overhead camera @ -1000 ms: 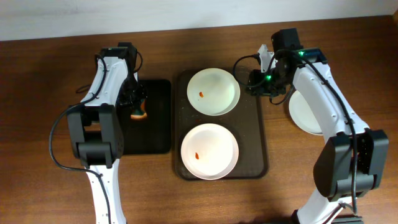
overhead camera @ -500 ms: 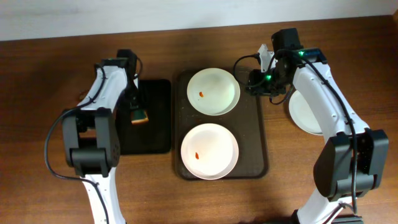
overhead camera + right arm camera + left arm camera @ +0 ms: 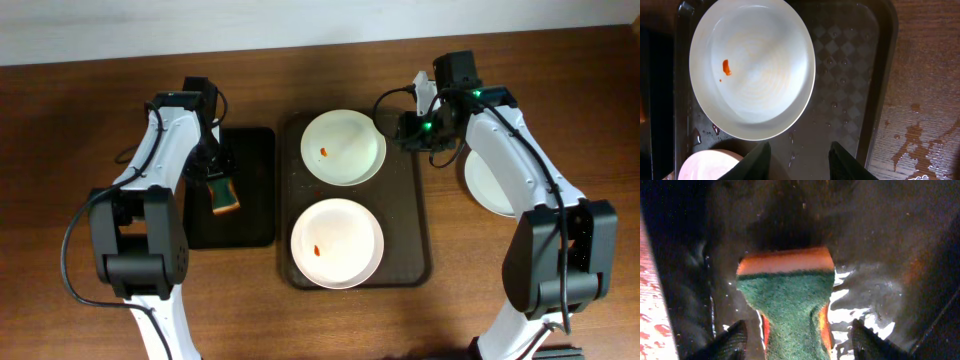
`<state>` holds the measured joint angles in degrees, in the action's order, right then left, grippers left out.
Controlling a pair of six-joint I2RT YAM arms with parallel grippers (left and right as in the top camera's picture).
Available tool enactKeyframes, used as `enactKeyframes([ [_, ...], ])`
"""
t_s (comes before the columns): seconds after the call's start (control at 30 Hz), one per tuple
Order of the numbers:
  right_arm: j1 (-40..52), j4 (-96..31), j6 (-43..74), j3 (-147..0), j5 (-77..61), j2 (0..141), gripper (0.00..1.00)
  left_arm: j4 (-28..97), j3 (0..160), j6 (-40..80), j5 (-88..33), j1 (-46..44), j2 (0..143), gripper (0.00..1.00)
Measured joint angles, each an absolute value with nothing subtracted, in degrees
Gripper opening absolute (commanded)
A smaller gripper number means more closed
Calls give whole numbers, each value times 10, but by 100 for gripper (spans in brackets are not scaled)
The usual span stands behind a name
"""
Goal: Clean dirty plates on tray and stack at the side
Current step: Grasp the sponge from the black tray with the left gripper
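Wood table (image 3: pixel 80 100) carrying tray (image 3: pixel 410 230), two spotted plates (image 3: pixel 336 243) lying in it, third plate (image 3: pixel 482 187) lying at right. Left gripper (image 3: pixel 797 347) closing on sponge (image 3: pixel 785 290) over black tray (image 3: pixel 250 215). Right gripper (image 3: pixel 800 162) hanging, jaws apart, beside far plate (image 3: pixel 752 70). Best bet: grasping sponge to clean plates

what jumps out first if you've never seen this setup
Two round white plates, each with an orange-red spot, lie on the dark brown rectangular tray. Left of it, the left claw is closing on a green-and-orange sponge over a black tray; a third white plate sits at right.
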<state>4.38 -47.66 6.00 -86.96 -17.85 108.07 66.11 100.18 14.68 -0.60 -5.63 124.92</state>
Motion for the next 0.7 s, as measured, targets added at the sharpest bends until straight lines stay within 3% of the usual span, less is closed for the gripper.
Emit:
enactKeyframes([
  [0.07,44,-476,60,-870,-178,1081,40,649,999,146,1,-56,1250,45],
  [0.1,44,-477,60,-870,-178,1081,40,640,989,146,4,-57,1250,38],
  [0.17,44,-476,60,-870,-178,1081,40,610,959,146,5,-59,1251,0],
  [0.37,44,-463,48,-869,-178,1081,40,620,946,148,-16,-62,1253,0],
  [0.5,44,-429,7,-869,-178,1108,39,688,1056,145,-52,-64,1261,0],
  [0.63,56,-410,-3,-868,-175,1180,39,679,1136,125,-141,-64,1261,0],
  [0.67,66,-399,-3,-868,-172,1203,36,672,1139,121,-155,-67,1261,0],
  [0.7,73,-389,-1,-866,-169,1218,27,666,1139,119,-160,-70,1261,0],
])
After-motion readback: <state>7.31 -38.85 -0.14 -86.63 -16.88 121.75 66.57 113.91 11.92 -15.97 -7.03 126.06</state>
